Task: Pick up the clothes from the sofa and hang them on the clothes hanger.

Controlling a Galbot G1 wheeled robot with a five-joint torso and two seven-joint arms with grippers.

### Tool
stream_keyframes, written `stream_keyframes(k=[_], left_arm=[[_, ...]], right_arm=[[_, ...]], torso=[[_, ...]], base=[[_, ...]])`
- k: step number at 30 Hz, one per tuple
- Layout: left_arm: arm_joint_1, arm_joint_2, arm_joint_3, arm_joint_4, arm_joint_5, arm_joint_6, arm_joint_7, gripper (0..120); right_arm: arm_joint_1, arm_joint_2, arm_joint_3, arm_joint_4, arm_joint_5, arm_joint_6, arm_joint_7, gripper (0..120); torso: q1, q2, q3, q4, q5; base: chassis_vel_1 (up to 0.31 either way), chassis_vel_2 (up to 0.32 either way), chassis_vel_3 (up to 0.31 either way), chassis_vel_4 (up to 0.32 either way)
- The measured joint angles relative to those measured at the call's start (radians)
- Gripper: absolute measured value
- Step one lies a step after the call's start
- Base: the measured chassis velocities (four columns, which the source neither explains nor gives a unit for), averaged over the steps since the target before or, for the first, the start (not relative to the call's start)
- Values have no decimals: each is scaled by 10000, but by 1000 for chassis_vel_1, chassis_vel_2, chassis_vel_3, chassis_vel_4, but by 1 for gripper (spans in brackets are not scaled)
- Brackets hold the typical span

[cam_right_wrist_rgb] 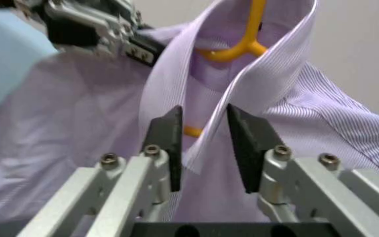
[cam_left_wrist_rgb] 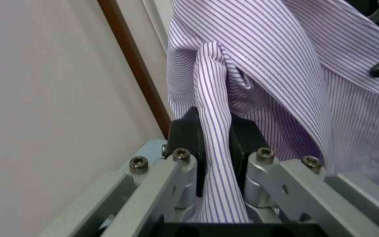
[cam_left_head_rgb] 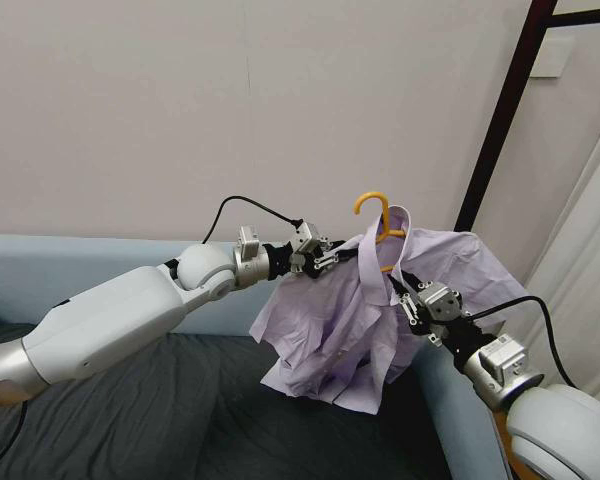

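Left gripper [cam_left_head_rgb: 330,258] pinches the shirt [cam_left_head_rgb: 325,335] just left of the hanger [cam_left_head_rgb: 385,222]; right gripper [cam_left_head_rgb: 407,295] sits below it, grip unclear; loose cloth could slip, dropping both onto the sofa [cam_left_head_rgb: 70,262].

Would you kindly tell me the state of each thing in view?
shirt: draped on the hanger, held off the sofa, crumpled.
hanger: inside the shirt's collar, hook hanging on nothing.
left gripper: shut on a fold of the shirt.
right gripper: open, around the shirt's front edge.
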Motion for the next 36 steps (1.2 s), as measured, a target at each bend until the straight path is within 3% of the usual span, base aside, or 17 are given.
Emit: stream_keyframes(k=[9,12,15,19,21,26,36], left_arm=[[565,393,-725,-153,3,-60,192,8],[613,617,-844,-246,-15,-93,318,8],[754,1295,-1088,-390,58,-200,501,8],[909,1653,-1226,-335,151,-321,626,8],[931,1707,-1253,-314,174,-364,702,8],[816,2004,-1223,-438,325,-675,1656,8],[654,1926,-926,-525,835,-1087,2334,8]], right_arm=[[-125,-28,274,702,1281,79,147,66],[-57,-96,401,710,1453,202,136,73],[87,-479,687,638,2074,469,-273,88],[311,-1069,805,540,2709,513,-959,98],[383,-1245,827,468,2822,539,-1166,99],[966,-2640,1060,-695,3606,781,-2471,100],[1621,-4124,1048,-1776,4764,982,-3867,100]], torso=[[0,0,0,-3,0],[0,0,0,-4,-1],[0,0,0,2,0],[0,0,0,5,-3],[-1,0,0,4,-5],[0,0,0,-1,3],[0,0,0,0,4]], base=[[0,0,0,0],[0,0,0,0],[0,0,0,0],[0,0,0,0],[0,0,0,0],[0,0,0,0],[0,0,0,0]])
